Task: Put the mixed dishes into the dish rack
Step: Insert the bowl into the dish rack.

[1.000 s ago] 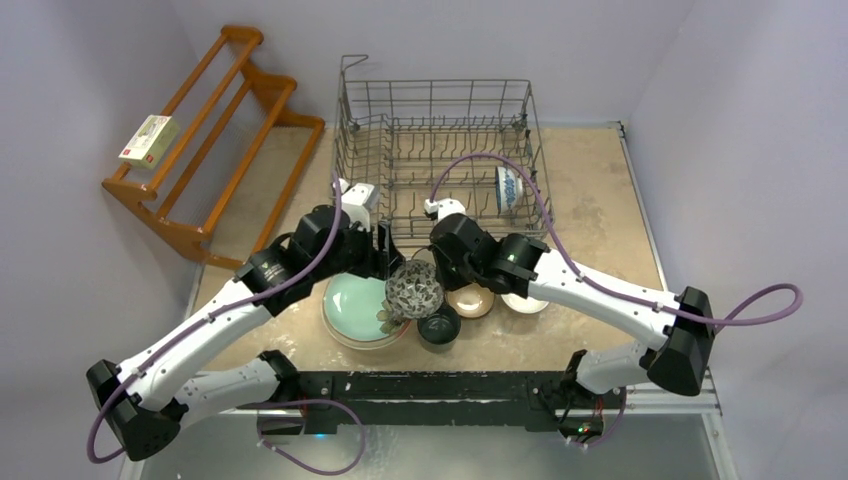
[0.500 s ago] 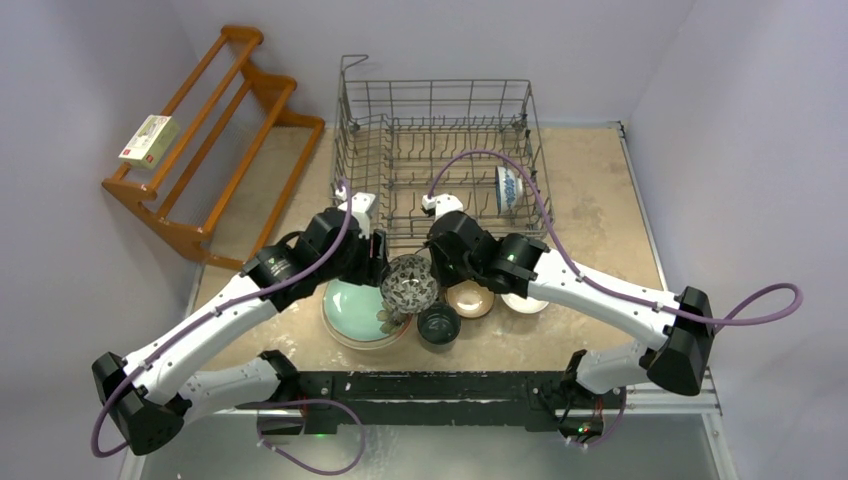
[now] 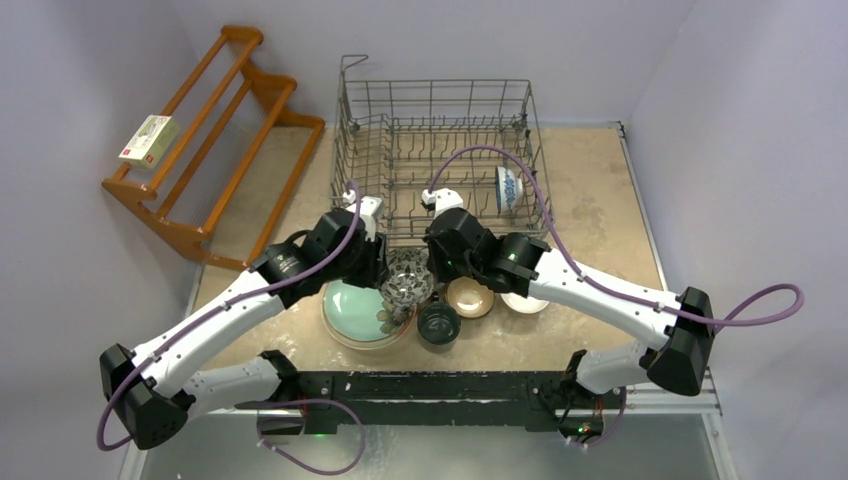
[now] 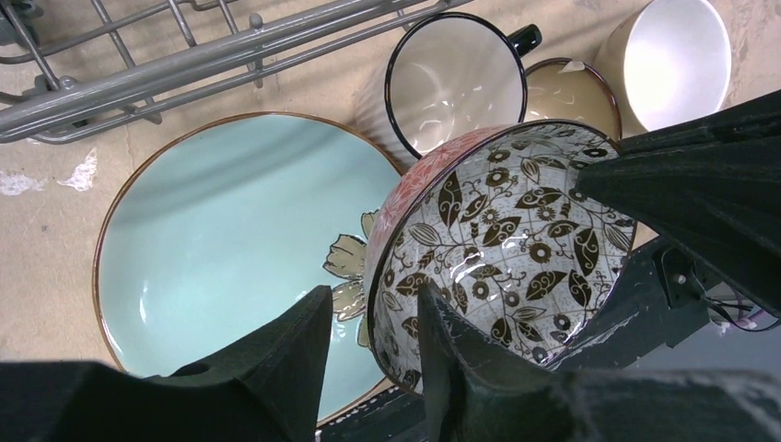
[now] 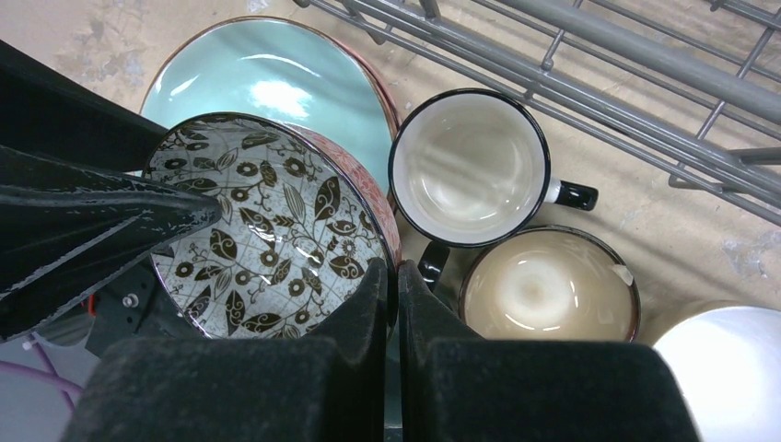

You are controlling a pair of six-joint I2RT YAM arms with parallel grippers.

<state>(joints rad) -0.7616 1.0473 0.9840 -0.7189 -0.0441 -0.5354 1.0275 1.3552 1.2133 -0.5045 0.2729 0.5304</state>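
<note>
A small patterned bowl (image 3: 405, 281) with brown leaves inside hangs tilted over the mint green plate (image 3: 350, 305). My right gripper (image 3: 432, 270) is shut on the bowl's right rim (image 5: 267, 230), fingers pinched together (image 5: 394, 267). My left gripper (image 3: 385, 272) is at the bowl's left rim (image 4: 502, 239). Its jaws (image 4: 373, 295) are apart and straddle the rim, one finger inside, the outer one clear of the wall. The grey wire dish rack (image 3: 437, 84) stands just beyond, with a blue-and-white bowl (image 3: 508, 188) in it.
On the table by the plate are a dark teal mug (image 3: 438, 322) with a dark inside (image 5: 468, 166), a beige bowl (image 3: 469, 297) and a white dish (image 3: 525, 300). A brown wooden shelf (image 3: 215, 140) with a small box (image 3: 149, 139) stands at the far left.
My left arm has moved down a little at the bowl, and its jaws now straddle the rim. The bowl has shifted slightly left and toward the rack in my right gripper.
</note>
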